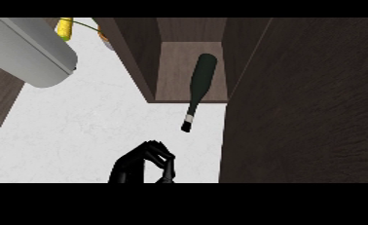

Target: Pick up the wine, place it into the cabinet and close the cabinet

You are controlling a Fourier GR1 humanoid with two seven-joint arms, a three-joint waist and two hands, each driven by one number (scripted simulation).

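The wine bottle is lying in the cabinet, its neck jutting past the front edge. One hand, curled and empty, is seen below. The neck should be nudged inside before the door is swung.

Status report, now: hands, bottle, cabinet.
One black hand low on the counter, fingers curled, holding nothing; which hand, unclear. Wine bottle lying in the open cabinet, neck sticking out over the counter. Door not yet closed.
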